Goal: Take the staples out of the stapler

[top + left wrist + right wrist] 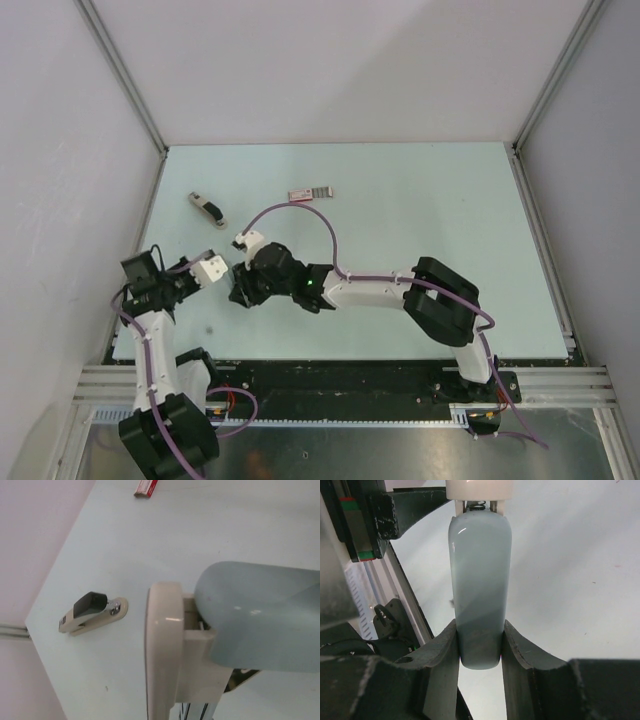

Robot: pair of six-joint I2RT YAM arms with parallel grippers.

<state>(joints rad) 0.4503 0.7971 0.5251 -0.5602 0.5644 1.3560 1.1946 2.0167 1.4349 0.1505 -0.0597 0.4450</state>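
Note:
A stapler with a pale blue top (480, 580) and a cream base (162, 645) is held in the air between my two grippers, near the table's front left. My right gripper (480, 630) is shut on the rounded blue end, one finger (445, 650) on each side. From above, my left gripper (203, 272) is at the stapler's white end (212, 267). Its jaws are hidden in its own wrist view behind the cream base. From above, my right gripper (243, 288) hides the blue part. No staples show.
A black and beige stapler (207, 208) lies on the pale table (420, 210) at the back left. A small pink-red oblong thing (311, 192) lies further right at the back. Grey walls enclose three sides. A metal rail runs along the front edge.

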